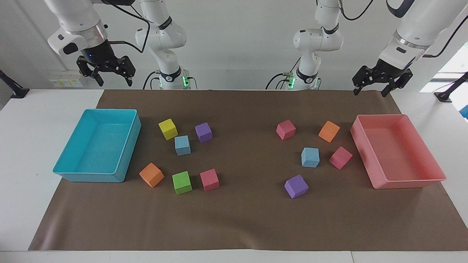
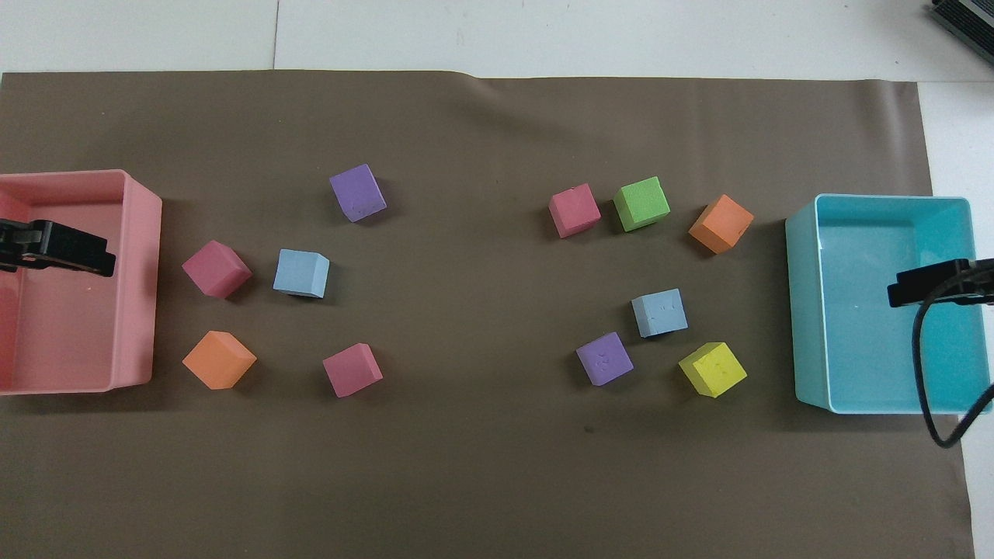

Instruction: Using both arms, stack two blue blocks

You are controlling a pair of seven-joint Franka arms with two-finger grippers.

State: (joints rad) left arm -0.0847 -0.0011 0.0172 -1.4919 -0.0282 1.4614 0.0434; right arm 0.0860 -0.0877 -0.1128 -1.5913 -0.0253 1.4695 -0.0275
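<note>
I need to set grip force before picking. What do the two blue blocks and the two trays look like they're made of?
Blue block and blue block: probably foam, matte, no glare; small dents show on one in the overhead view.
Turquoise tray and pink tray: likely rigid moulded plastic, thin even walls, rounded corners, faint sheen.

My arms [image 1: 161,33] are glossy white jointed tubes with black bands, silver collars at the wrists, green lights glowing at the bases, black cables looping along them, and black two-finger claws, left gripper [image 1: 372,87] and right gripper [image 1: 114,78].
</note>
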